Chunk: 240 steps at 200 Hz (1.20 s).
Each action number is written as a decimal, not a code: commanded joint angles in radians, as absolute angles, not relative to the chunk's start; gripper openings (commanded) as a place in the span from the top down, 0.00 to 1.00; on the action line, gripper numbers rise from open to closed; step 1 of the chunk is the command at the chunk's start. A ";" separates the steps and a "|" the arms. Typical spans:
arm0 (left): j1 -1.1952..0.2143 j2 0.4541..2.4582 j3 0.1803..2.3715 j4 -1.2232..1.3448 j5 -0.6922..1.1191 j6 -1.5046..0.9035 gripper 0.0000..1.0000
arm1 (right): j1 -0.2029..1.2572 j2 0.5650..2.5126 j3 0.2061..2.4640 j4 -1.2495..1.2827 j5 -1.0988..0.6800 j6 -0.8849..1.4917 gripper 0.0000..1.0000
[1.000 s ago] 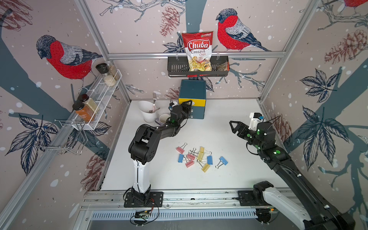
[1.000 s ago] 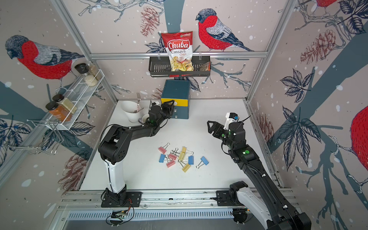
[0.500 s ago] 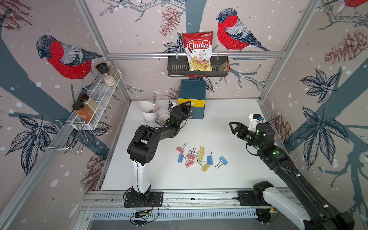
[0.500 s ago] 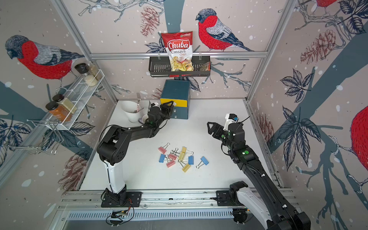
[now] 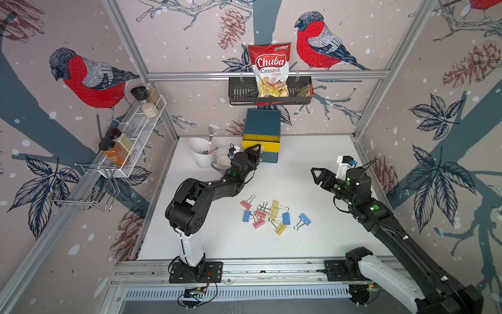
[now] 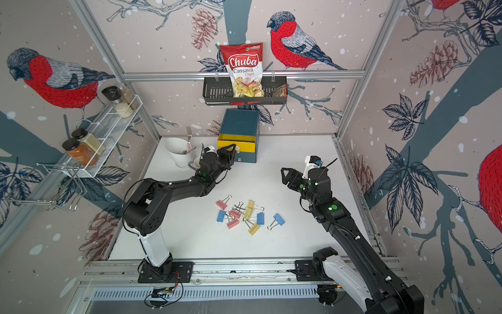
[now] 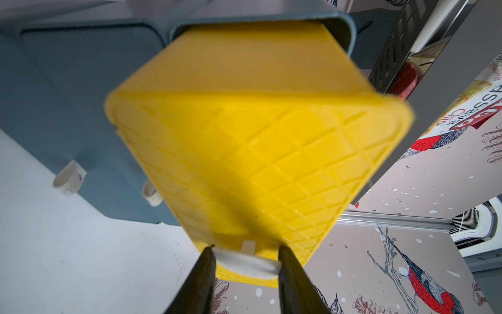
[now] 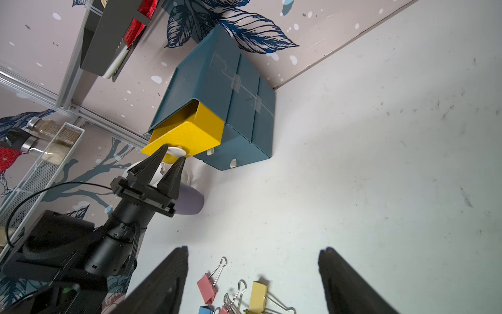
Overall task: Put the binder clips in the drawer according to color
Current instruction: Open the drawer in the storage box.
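Note:
The drawer chest (image 5: 262, 125) (image 6: 239, 122) (image 8: 217, 81) stands at the back of the table. Its yellow top drawer (image 5: 260, 144) (image 7: 258, 149) is pulled partly out. My left gripper (image 5: 256, 151) (image 6: 231, 151) (image 7: 245, 252) (image 8: 173, 153) is shut on that drawer's white pull (image 7: 245, 262). The lower two teal drawers are closed. Pink, blue and yellow binder clips (image 5: 271, 214) (image 6: 248, 214) (image 8: 258, 296) lie in a loose cluster mid-table. My right gripper (image 5: 314, 175) (image 6: 284, 175) (image 8: 255, 248) hangs open and empty, above the table to the right of the clips.
A white utensil cup with a fork (image 5: 202, 152) and a lavender mug (image 5: 222, 164) stand just left of the drawer chest, beside my left wrist. A black wall basket with a chips bag (image 5: 270, 92) hangs above the chest. A white spice rack (image 5: 135, 130) lines the left wall.
The left jaws have narrowed onto the white pull and drawn back a little, bringing the yellow drawer slightly out. The right gripper has shifted only slightly. The clips have not moved.

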State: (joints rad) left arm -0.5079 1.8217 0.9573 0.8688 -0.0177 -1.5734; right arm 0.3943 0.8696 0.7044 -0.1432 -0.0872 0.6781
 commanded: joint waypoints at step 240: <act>-0.613 1.493 0.705 0.666 -0.076 -1.527 0.37 | 0.775 1.042 0.768 -0.493 0.398 0.926 0.24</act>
State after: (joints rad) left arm -0.6071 1.5188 0.6857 0.7338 -0.0780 -1.5597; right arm 0.7471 1.0290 0.7666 -0.4129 0.3317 0.8127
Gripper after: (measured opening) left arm 0.575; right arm 0.761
